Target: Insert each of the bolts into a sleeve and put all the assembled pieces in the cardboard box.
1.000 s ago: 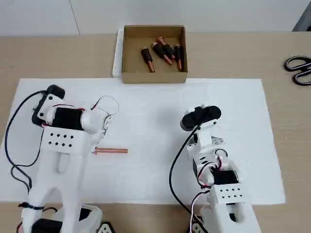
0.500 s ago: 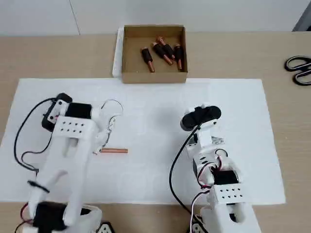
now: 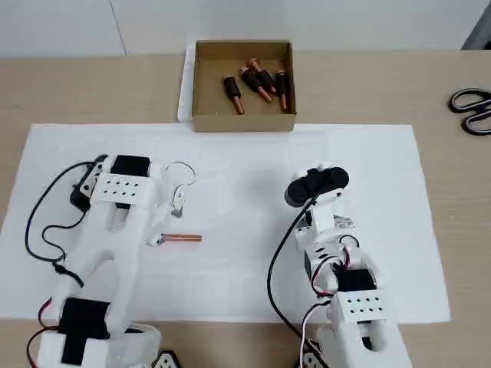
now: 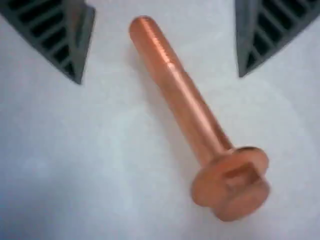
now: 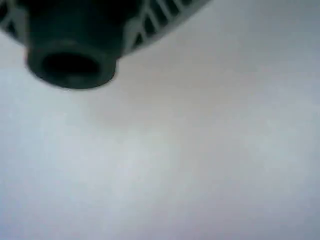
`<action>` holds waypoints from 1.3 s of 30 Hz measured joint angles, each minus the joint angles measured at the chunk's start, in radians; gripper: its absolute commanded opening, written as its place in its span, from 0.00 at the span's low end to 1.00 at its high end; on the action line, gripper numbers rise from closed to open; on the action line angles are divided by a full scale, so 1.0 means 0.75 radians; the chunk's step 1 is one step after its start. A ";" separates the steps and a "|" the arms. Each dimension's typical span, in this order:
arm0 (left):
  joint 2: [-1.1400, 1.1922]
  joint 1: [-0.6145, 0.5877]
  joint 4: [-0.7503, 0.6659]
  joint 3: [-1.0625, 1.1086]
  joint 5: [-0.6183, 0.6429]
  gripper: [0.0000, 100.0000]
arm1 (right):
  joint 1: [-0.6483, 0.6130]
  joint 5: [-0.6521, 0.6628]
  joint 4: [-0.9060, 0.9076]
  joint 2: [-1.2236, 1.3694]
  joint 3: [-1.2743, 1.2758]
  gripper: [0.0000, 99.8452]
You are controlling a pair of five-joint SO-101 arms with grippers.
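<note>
We see the left gripper [image 4: 159, 76] above the copper bolt [image 4: 192, 117], which lies on the white sheet [image 3: 230, 169] with the fingers [image 4: 55, 35] spread wide either side. The right gripper [image 5: 80, 25] clasps a black sleeve [image 5: 70, 65]. Four assembled pieces [image 3: 257, 83] lie in the cardboard box [image 3: 244, 121].

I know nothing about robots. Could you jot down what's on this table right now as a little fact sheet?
Bolt: lying flat on the white sheet, between the open fingers of the left gripper
Sleeve: dark, held in the right gripper above the sheet
Cardboard box: beyond the sheet, several assembled pieces inside
Scissors: on the table, far right
</note>
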 measured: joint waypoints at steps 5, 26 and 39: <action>0.025 0.000 -0.004 0.000 0.002 0.20 | 0.000 0.000 0.000 0.000 0.000 0.00; 0.241 0.006 -0.115 -0.004 0.059 0.02 | 0.012 0.000 0.000 0.000 0.000 0.00; 0.254 0.084 -0.076 -0.252 0.059 0.01 | 0.006 0.000 0.000 0.000 0.000 0.01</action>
